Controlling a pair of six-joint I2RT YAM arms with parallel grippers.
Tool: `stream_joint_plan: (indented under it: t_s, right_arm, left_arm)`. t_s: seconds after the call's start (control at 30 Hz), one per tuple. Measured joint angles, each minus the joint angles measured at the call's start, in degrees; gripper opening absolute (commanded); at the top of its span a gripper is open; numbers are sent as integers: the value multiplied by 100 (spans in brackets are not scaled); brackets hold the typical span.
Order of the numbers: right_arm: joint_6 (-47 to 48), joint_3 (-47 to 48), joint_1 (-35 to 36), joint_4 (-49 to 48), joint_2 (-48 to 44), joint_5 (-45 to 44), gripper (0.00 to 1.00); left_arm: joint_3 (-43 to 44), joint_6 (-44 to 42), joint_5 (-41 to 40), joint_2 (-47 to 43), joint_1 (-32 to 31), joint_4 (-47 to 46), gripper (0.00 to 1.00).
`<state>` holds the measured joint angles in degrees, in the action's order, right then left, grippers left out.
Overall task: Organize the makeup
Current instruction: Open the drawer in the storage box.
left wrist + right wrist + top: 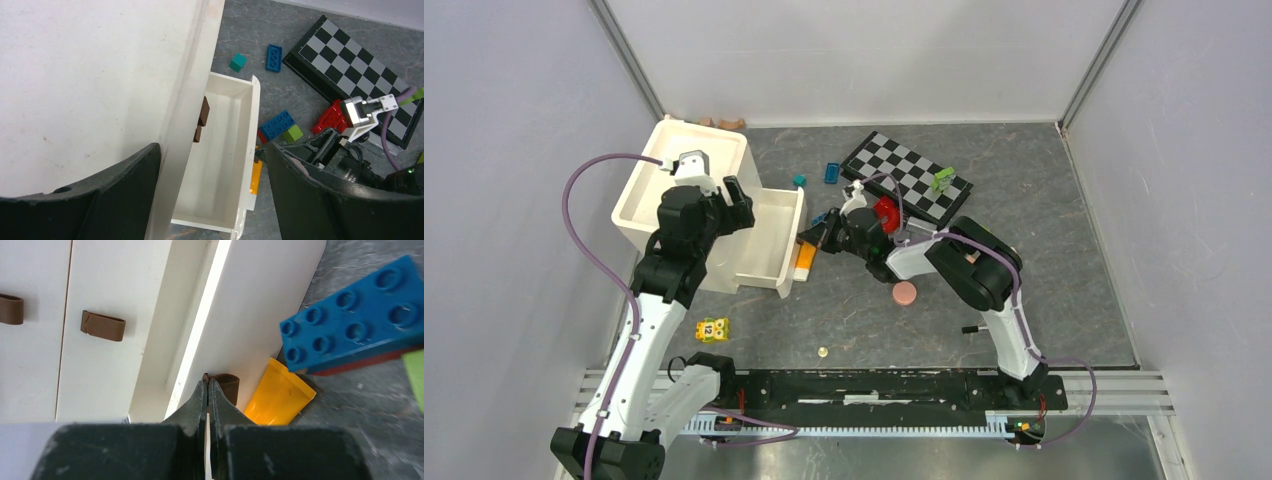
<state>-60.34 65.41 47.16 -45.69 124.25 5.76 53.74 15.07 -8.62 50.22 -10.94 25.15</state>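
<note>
An orange tube with a white cap (804, 262) lies on the table against the front of an open white drawer (796, 240); it also shows in the left wrist view (256, 176) and the right wrist view (277, 397). A round pink disc (905, 293) lies on the table in front of the right arm. My right gripper (817, 232) (207, 386) is shut on the drawer's brown strap handle (227, 385). My left gripper (732, 203) (212, 150) is open and empty, held above the drawer unit (679, 165) and the open drawer (250, 150). The other makeup is not in view.
A checkerboard (907, 178) lies at the back with a green brick (942, 180) on it. Red (886, 212), blue (831, 173) and teal (800, 181) bricks lie near it. A yellow toy (712, 329) and a small gold disc (822, 351) lie near the front.
</note>
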Motion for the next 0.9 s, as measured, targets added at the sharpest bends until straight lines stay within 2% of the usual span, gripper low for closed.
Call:
stream_joint_plan:
  t_s: [0.33,0.57,0.73,0.9]
  right_arm:
    - [197,-859,-114,-61,-638,-229,1]
    - [361,-1115,-168,-24,-874,-304,32]
    - [680,-1128,-315,275,-1110,-374,39]
    - [1397,-1121,-407,1036,-1735,-511,43]
  left_arm:
    - [2,2,160,4,-7,-15,83]
    - [11,2,313,4,-9,-22,83]
    - [11,2,323,4,-9,-22,83]
    - [11,2,323,4,-9,-22,83]
